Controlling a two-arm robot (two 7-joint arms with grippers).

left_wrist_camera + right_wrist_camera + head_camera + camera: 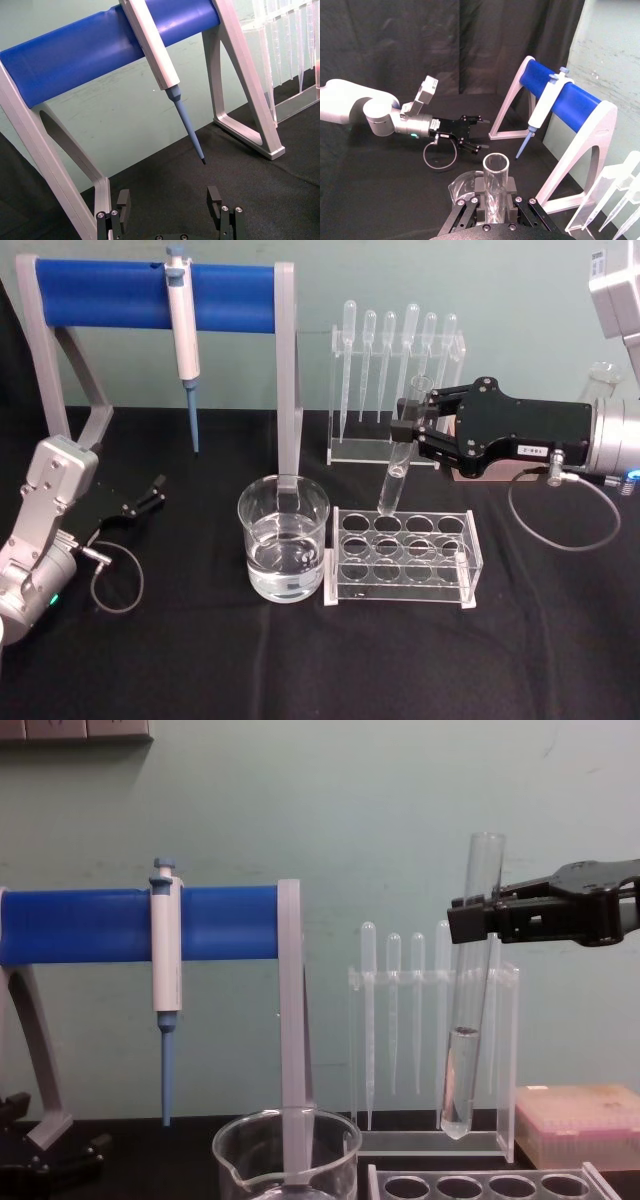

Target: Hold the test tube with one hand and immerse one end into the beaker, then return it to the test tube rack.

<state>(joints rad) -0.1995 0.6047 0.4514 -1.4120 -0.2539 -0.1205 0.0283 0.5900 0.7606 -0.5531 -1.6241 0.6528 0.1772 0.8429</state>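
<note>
My right gripper (408, 436) is shut on the upper part of the test tube (392, 485), a clear glass tube tilted slightly and hanging above the back left holes of the clear rack (400, 560). In the chest view the test tube (462, 1070) has liquid in its lower part, its round bottom is above the rack, and the right gripper (468, 920) clamps it near the rim. The right wrist view looks down on the tube's open rim (496, 170) between the fingers. The beaker (284, 538), partly filled with clear liquid, stands left of the rack. My left gripper (150, 495) is parked open at the far left.
A blue-barred stand (150, 295) holding a white-and-blue pipettor (183, 330) rises behind the beaker. A clear holder with several pipettes (395, 390) stands at the back. A pink box (580, 1120) lies right of the rack. A cable loop (560, 520) trails from the right wrist.
</note>
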